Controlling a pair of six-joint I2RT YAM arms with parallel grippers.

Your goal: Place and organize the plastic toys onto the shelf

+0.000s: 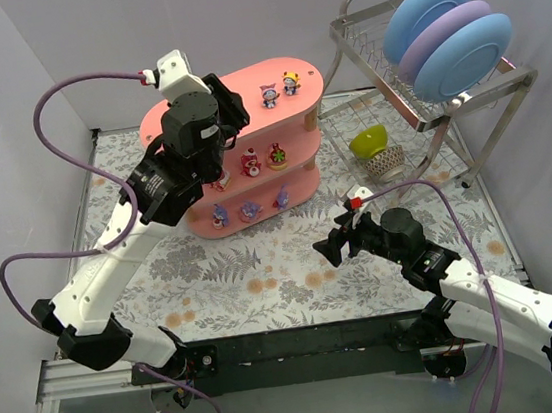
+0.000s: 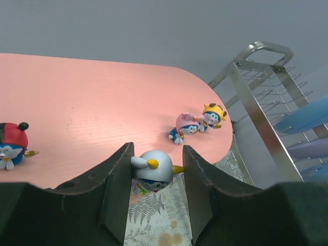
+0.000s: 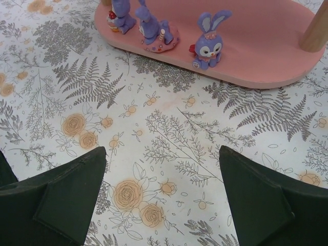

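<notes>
While the left jaws are clamping a toy (image 2: 154, 171) at the shelf (image 2: 102, 97) top (right jaws gaping), placing is likely coming next.

The top external view looks steeply down from above and behind the near edge of the tabletop (image 1: 263, 263). It takes in the whole surface, with the shelf (image 1: 251, 81) and the dish rack (image 1: 347, 31) along the far edge. The left wrist camera sits close above the shelf's top board and faces across it toward the rack. The right wrist camera looks down, close to the tabletop, at the front of the shelf's bottom board. All three views share the shelf.
</notes>
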